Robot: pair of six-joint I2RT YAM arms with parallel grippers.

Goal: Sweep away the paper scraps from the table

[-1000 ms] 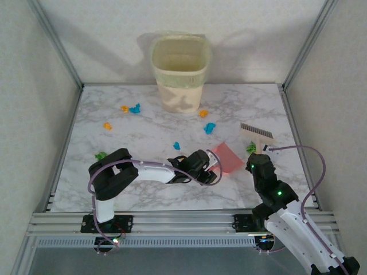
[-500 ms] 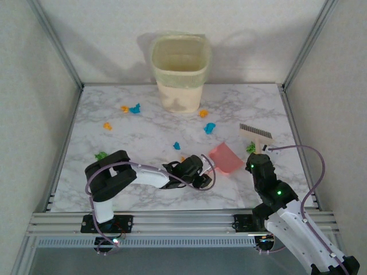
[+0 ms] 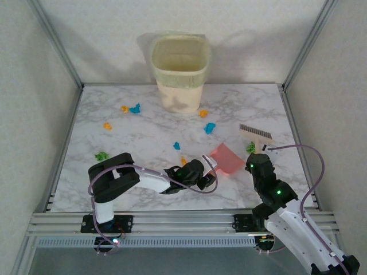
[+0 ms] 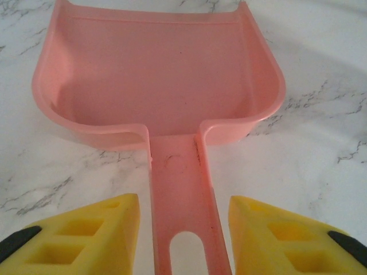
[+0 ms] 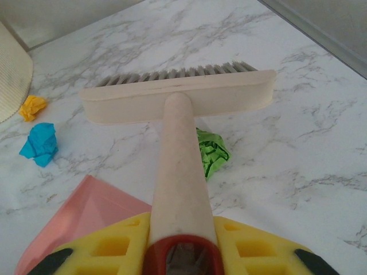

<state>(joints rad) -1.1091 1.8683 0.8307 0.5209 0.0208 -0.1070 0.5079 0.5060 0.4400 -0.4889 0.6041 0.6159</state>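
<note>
Left gripper has its jaws apart astride the handle of the pink dustpan. Right gripper clamps the brush. Paper scraps dot the table, 9 through 3 o'clock.

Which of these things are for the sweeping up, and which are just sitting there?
For the job:
paper scraps
brush, held by the right pincer
pink dustpan, its handle between the open left pincer
table

Just sitting there:
bin at the back, nothing touching it
aluminium frame
</note>
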